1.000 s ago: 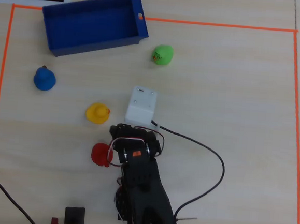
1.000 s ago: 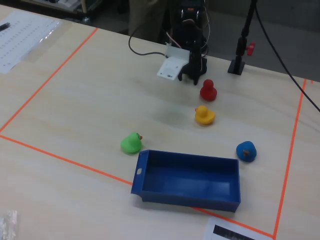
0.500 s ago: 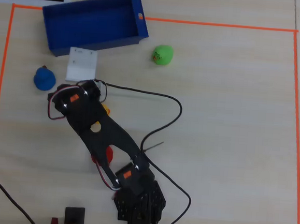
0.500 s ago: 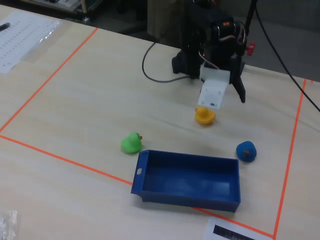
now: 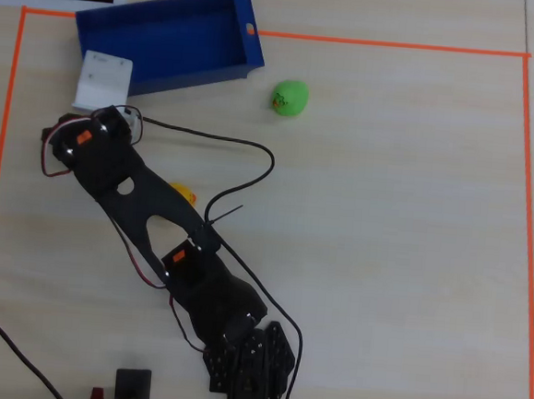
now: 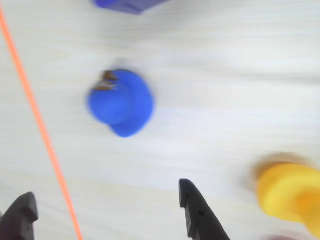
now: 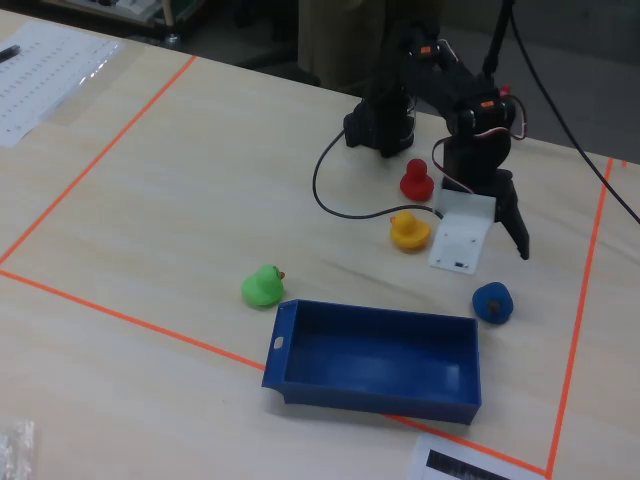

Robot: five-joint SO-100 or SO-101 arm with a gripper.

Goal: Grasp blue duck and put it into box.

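We see our gripper point(image 6: 107, 212) with jaws spread wide and empty, hovering above the table point(image 6: 225, 75). The blue duck point(image 6: 121, 102) sits ahead of the jaws, roughly in line with the gap (the yellow duck point(image 6: 290, 197) lies just outside one jaw). To grasp cleanly, we should advance and lower until the jaws straddle the blue duck's body, then close; the box point(image 7: 375, 360) waits just beyond.

table point(image 7: 180, 180) | on it: box point(image 7: 375, 360), blue duck point(image 7: 493, 302), yellow duck point(image 7: 408, 230), green duck point(image 7: 262, 287), red duck point(image 7: 416, 181)

We see the blue duck point(image 6: 121, 102) through motion blur in the wrist view; overhead, the arm point(image 5: 137, 199) hides it entirely. Beside that arm only a sliver of the yellow duck point(image 5: 184, 194) shows. The wrist frame cuts off the box point(image 6: 127, 5).
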